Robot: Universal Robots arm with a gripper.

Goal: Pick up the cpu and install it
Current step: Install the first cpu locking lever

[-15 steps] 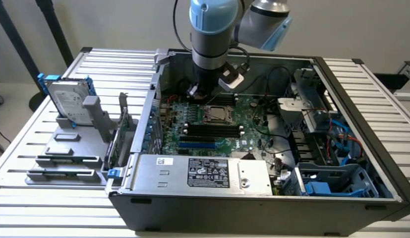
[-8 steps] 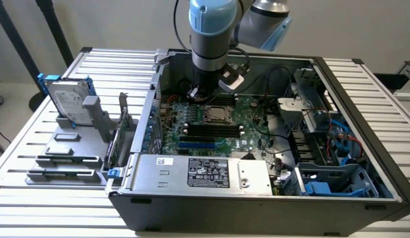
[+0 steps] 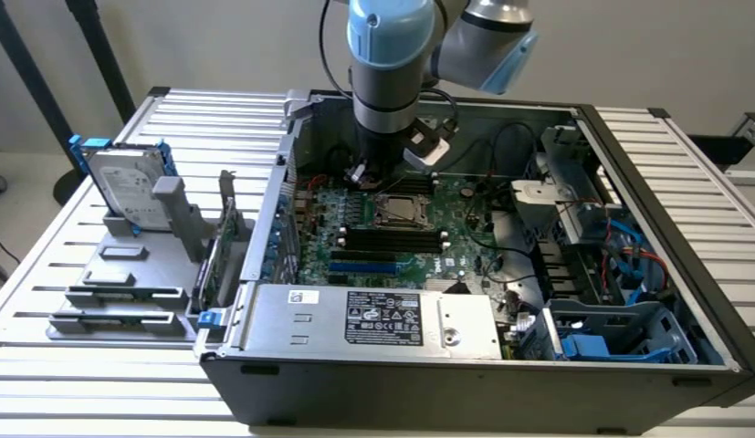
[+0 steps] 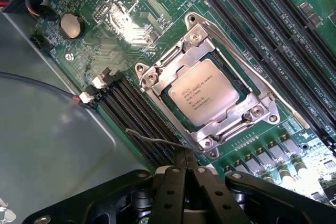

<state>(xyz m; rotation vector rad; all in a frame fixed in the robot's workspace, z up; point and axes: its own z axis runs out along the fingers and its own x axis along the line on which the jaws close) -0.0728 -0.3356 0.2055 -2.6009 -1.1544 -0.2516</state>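
One open computer case [image 3: 475,360] sits on the slatted table [image 3: 60,301], its power supply [image 3: 377,319] nearest. Beyond that, on the green motherboard [image 3: 463,242], the cpu [image 3: 402,211] [image 4: 203,92] lies seated inside its metal socket frame [image 4: 157,77]. Just past it hangs the gripper [image 3: 360,177] [image 4: 184,162], fingers pressed together, holding nothing. A hard drive [image 3: 128,192] stands at the exterior view's left.
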